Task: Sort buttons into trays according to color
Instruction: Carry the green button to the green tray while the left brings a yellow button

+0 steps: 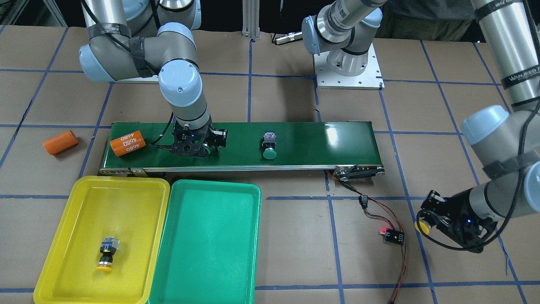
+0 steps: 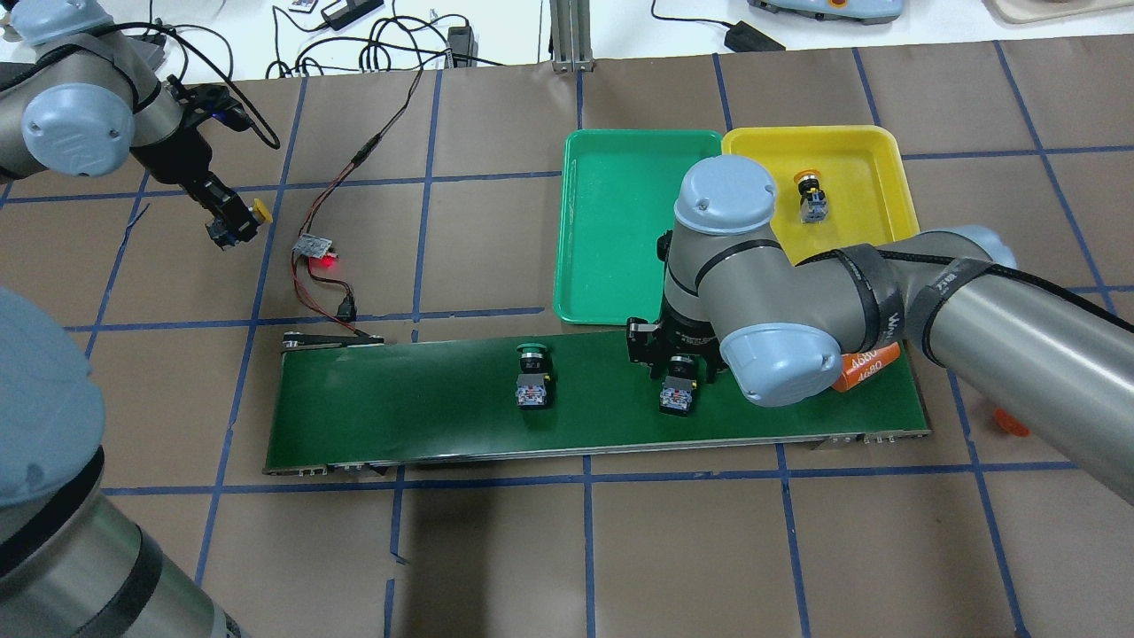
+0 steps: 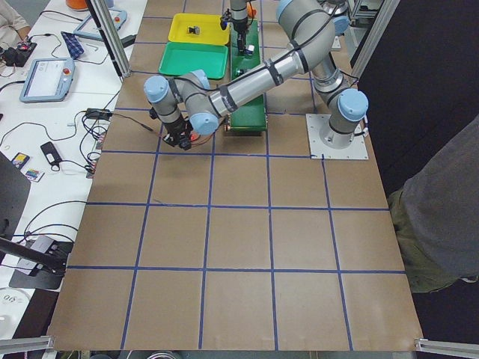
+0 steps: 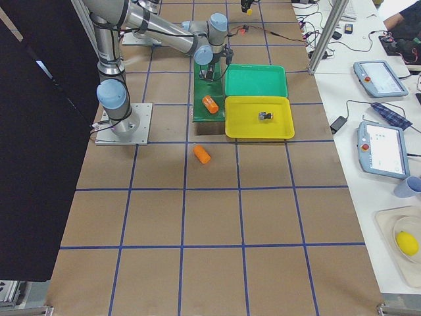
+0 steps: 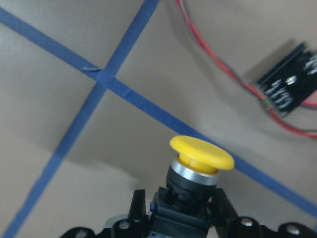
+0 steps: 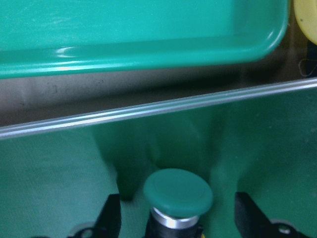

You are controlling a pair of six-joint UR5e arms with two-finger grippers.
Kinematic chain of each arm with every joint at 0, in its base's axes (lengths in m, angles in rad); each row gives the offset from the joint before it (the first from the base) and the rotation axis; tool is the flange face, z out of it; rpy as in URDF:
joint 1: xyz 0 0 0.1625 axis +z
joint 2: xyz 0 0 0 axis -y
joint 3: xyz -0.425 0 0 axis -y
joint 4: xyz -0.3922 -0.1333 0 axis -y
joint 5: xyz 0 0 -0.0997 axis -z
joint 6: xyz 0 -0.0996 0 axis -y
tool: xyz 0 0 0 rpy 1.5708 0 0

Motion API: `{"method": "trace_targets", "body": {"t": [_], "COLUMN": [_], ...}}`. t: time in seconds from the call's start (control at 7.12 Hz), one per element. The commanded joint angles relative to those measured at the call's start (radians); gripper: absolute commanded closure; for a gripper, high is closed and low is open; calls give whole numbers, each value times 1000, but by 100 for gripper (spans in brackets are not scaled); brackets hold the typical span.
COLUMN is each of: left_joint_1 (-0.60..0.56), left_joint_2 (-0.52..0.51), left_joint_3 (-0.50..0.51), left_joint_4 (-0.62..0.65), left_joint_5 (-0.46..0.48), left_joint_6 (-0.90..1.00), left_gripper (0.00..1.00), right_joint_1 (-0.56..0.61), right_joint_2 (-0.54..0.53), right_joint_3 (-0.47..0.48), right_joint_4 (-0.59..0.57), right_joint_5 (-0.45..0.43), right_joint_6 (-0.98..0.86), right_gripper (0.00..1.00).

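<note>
My left gripper [image 2: 235,221] is shut on a yellow button [image 5: 200,153] and holds it above the table, left of the belt's end; it also shows in the front view [image 1: 426,221]. My right gripper [image 2: 682,372] is low over the conveyor belt [image 1: 329,143], open, with its fingers on either side of a green button [image 6: 178,189] that lies on the belt. A second green button [image 1: 269,147] lies on the belt's middle. Another yellow button [image 1: 107,252] lies in the yellow tray [image 1: 63,211]. The green tray [image 1: 211,253] beside it holds nothing.
An orange 4680 cylinder [image 1: 128,143] lies on the belt next to my right gripper, and another [image 1: 60,142] lies on the table beyond the belt's end. A small circuit board [image 1: 392,235] with a lit red LED and wires lies near my left gripper.
</note>
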Motion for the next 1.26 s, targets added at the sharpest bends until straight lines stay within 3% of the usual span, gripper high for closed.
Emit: {"method": "trace_targets", "body": {"t": [0.0,0.28,0.42,0.7,0.98,1.12], "left_joint_1": [-100,-183,-202,-231,-321,-379], "left_joint_2": [182,302,356,447,453,450], "left_joint_3": [-174,-340,-426,-533,-574,-593], "left_joint_4": [-15,-8,3,11,46,90], "left_joint_5": [2,-6,-9,-13,-7,-3], "left_joint_6": [-267,-481,-629,-915,-1057,-1133], "left_gripper": [100,100,100,100,100,100], "right_joint_1": [-7,-16,-19,-74,-94,-115], "right_joint_2": [-1,-11,-24,110,277,346], "right_joint_3": [-5,-34,-135,-311,-418,-427], "right_joint_4": [6,-9,3,-64,-109,-159], "right_joint_5": [-5,-1,-7,-25,-21,-15], "right_joint_6": [-2,-5,-4,-10,-16,-16], "right_gripper": [100,100,100,100,100,42]}}
